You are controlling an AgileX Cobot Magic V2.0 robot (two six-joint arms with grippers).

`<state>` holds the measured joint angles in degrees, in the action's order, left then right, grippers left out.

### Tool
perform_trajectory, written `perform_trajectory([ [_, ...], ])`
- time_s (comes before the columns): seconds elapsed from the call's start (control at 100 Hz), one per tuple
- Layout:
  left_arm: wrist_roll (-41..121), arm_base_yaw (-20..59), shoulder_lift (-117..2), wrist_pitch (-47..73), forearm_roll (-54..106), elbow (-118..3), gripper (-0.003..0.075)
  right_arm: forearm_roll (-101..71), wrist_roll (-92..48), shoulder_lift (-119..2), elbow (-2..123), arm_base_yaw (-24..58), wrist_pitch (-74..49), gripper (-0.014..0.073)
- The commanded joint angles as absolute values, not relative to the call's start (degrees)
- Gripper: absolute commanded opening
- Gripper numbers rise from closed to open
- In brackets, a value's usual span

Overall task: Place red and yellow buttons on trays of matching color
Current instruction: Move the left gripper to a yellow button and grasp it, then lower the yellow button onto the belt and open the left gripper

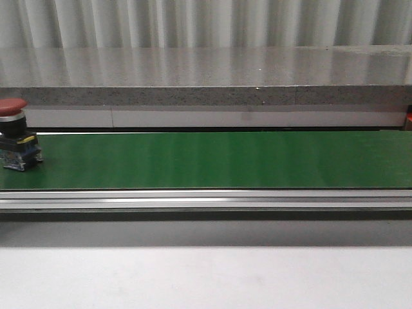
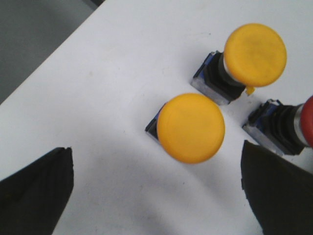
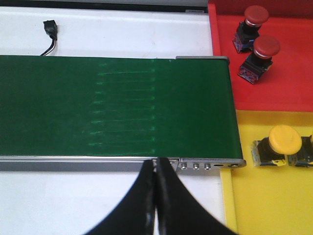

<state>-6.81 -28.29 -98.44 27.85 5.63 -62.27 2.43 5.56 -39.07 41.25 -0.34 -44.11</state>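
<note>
Left hand [image 2: 156, 196]: fingers [image 2: 39, 188] stood wide apart, holding nothing, over the white worktop [image 2: 107, 88].
Between the left fingers: a yellow button [image 2: 190, 127] stood cap-up on the worktop, a second yellow button [image 2: 255, 55] just beyond it, apart.
Beside them: a red button [image 2: 281, 129] stood upright at the frame edge, only its dark body and a sliver of cap visible.
Right hand [image 3: 155, 196]: fingers pressed together, nothing between them, above the near rail of the green belt [image 3: 112, 105].
Belt end: a red tray [image 3: 274, 88] held two red buttons [image 3: 254, 19], close to each other.
Yellow tray [image 3: 264, 196]: just beside the red tray, held a yellow button [image 3: 281, 144] standing upright, another partly cut off beside it.
Front view: one red-capped button [image 1: 16, 132] stood on the belt at the far left.
</note>
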Motion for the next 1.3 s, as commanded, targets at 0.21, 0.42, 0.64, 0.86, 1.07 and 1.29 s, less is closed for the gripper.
perform_trajectory([
  [0.21, -6.44, -28.50, -101.91, 26.57, 6.68, -69.31, 0.0659, 2.91, 5.12, -38.81, 42.71, -0.25, -40.83, -0.0067],
  [0.42, -6.44, -28.50, -104.01, 27.91, 6.91, -69.63, 0.0627, 2.91, 5.12, -38.81, 42.71, -0.25, -40.83, -0.0067],
  [0.64, -6.44, -28.50, -103.61, 29.72, 9.05, -70.25, 0.0214, 2.91, 5.12, -38.81, 42.71, -0.25, -40.83, -0.0067],
  [0.86, -6.44, -28.37, -97.31, 31.34, 9.05, -70.25, -0.0020, 2.91, 5.12, -38.81, 42.71, -0.25, -40.83, -0.0067],
  [1.07, -6.19, -24.55, -88.11, 34.07, 9.05, -70.25, -0.0020, 2.91, 5.12, -38.81, 42.71, -0.25, -40.83, -0.0067],
  [1.29, -1.75, -15.87, -82.59, 39.60, 8.75, -70.02, -0.0020, 2.91, 5.12, -38.81, 42.71, -0.25, -40.83, -0.0067],
])
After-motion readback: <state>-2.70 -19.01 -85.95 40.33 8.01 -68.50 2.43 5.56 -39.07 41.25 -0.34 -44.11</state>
